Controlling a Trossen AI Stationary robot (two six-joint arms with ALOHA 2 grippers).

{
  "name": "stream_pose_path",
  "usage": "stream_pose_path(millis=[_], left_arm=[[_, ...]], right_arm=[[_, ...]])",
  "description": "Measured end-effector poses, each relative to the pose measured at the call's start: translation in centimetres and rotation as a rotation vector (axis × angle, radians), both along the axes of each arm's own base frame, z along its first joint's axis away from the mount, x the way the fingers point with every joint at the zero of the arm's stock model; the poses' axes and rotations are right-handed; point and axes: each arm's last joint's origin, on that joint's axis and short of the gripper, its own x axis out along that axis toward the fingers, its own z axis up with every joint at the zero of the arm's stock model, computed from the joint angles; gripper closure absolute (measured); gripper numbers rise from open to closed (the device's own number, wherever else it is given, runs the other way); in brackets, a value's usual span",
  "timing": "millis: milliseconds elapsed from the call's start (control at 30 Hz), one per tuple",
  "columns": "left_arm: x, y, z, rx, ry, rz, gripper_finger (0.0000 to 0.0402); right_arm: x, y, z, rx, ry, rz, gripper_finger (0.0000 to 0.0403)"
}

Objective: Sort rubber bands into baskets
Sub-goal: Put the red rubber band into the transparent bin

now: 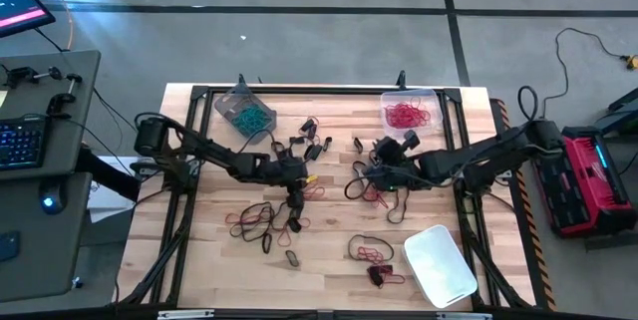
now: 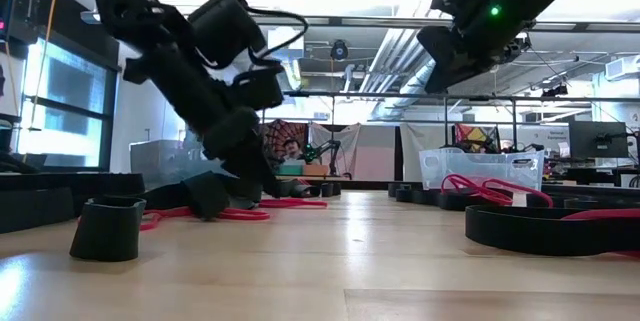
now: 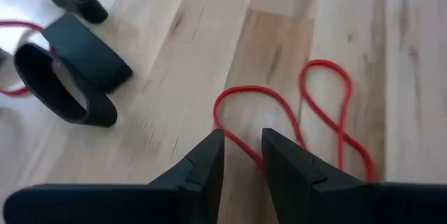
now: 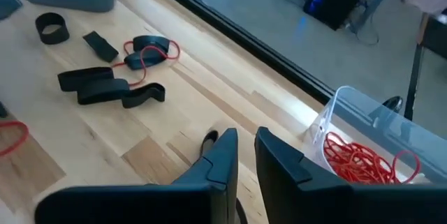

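Observation:
Red and black rubber bands lie scattered on the wooden table. My left gripper [image 1: 297, 188] points down at the table's middle. It is open, its fingertips [image 3: 243, 140] on either side of one strand of a red rubber band [image 3: 246, 105] that lies flat. My right gripper [image 1: 384, 151] hangs above the table, right of the middle, short of the clear basket [image 1: 409, 113] holding red bands. Its fingers [image 4: 246, 140] stand a narrow gap apart with nothing between them. A grey basket [image 1: 244, 111] with teal bands stands at the far left, a white basket [image 1: 439, 265] at the near right.
Black bands [image 3: 66, 91] lie close to my left gripper, and more cluster at the far middle [image 4: 105, 84] and under my right arm [image 1: 361, 182]. Red and dark bands [image 1: 371, 255] lie near the front edge. A dark rail [image 1: 319, 89] runs along the far edge.

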Motion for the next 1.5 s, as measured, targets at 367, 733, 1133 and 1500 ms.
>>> stream_pose_path(millis=[367,733,1133,1500], left_arm=[[0.3,0.5,-0.9,-0.014,0.008,0.025,0.0320],[0.7,0.4,-0.7,0.040,-0.048,-0.008,0.0397],[0.9,-0.5,1.7,0.049,-0.165,-0.031,0.0401],[1.3,-1.4,2.5,0.043,-0.245,-0.056,0.0401]], right_arm=[[0.0,0.5,0.0,-0.005,-0.009,0.017,0.0363],[1.4,1.5,-1.3,0.210,0.011,0.170,0.0363],[6.1,3.9,-6.4,0.237,-0.024,0.381,0.0363],[8.6,4.2,-8.1,0.225,-0.151,0.491,0.0286]])
